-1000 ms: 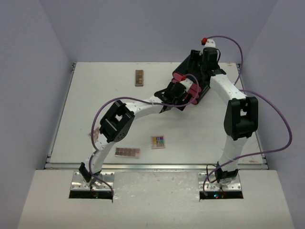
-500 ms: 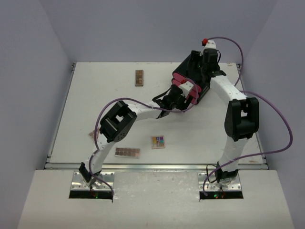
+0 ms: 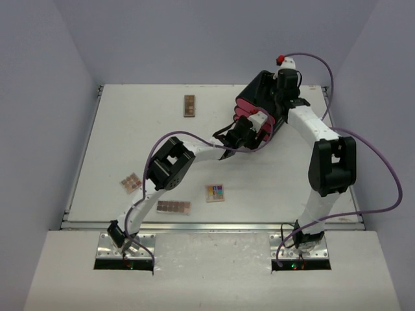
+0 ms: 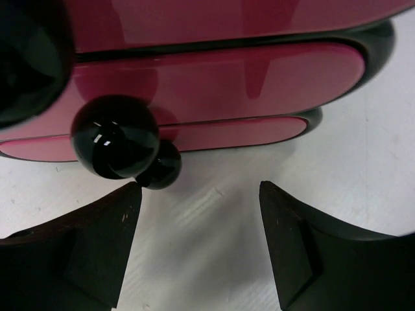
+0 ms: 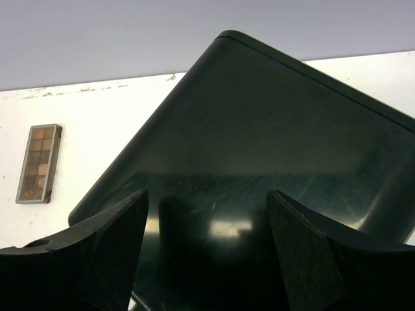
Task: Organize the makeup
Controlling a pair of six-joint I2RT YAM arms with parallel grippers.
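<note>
Well, I am working at the black box (image 3: 258, 87) in the upper right. My right gripper (image 5: 207, 201) is spreading jaws-apart over its lid, and my left gripper (image 4: 198, 194) is gaping beside a drawer knob (image 4: 115, 137). Sorting is barely starting, I judge: the palettes (image 3: 174, 207) are lying loose across the left and middle.

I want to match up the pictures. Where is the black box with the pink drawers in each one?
Top external: the black box is at the far right of the table.
Left wrist: its pink drawer fronts fill the top, with a round black knob at left.
Right wrist: its dark top fills the middle.
Shared landmark: the long brown palette, left of the box in top and right wrist views only.
</note>
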